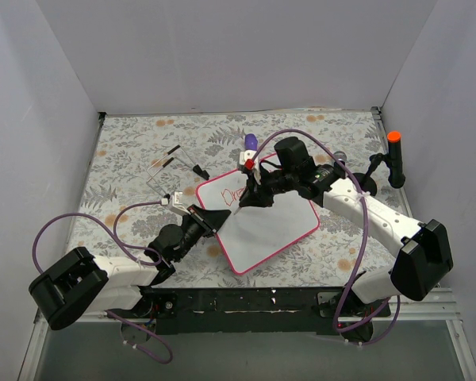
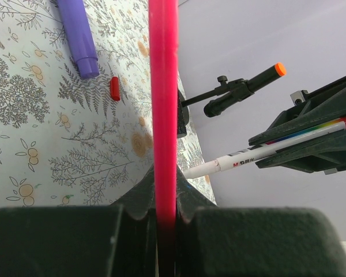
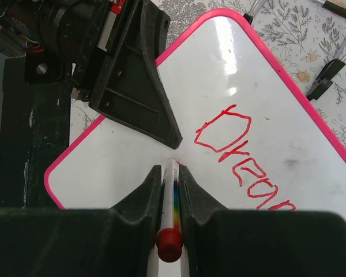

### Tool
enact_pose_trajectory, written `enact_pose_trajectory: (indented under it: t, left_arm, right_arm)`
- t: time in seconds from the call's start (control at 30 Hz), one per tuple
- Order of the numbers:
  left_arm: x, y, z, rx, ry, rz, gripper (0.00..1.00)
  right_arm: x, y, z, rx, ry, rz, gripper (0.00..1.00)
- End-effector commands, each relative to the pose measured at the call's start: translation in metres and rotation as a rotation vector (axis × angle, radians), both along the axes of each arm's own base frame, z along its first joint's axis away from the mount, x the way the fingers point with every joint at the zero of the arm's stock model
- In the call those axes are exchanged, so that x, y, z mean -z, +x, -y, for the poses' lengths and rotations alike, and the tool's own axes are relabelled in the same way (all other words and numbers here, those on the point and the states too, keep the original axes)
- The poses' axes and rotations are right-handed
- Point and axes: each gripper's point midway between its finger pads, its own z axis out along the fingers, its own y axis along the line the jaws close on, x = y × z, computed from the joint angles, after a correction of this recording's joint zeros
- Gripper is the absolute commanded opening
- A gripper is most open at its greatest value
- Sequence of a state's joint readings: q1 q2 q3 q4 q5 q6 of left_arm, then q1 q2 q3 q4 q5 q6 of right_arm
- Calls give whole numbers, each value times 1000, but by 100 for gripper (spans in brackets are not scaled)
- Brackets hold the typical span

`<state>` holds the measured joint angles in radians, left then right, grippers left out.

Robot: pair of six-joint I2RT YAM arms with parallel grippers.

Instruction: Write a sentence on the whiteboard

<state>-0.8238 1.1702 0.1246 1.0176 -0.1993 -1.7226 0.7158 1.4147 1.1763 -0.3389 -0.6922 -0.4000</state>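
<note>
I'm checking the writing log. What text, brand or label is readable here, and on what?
"Drea" plus a partly hidden letter: the red marker sentence on the whiteboard.
"M&G": printed on the white pen; the characters after it are too blurred to read.
No other text is readable.

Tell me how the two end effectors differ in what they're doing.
The left end effector is shut on the whiteboard, at its pink frame; the right end effector is shut on a white marker, its tip at the board's surface. In the top view, the left reaches in from the board's left, the right from the far right. Both are black and two-fingered.
</note>
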Motion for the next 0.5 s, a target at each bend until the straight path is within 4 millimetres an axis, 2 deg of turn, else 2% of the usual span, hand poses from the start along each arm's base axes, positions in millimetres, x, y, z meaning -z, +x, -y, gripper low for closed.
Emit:
enact_pose_trajectory:
  t: [0.0,0.47]
  left_arm:
    - [-84,1,3,7,-232,163,0]
    - [-84,0,2,6,-234,164,0]
  right_arm:
    - [-9,-6,-5,-44,40,32,1]
    - [10,-23,9,-76,5,20,1]
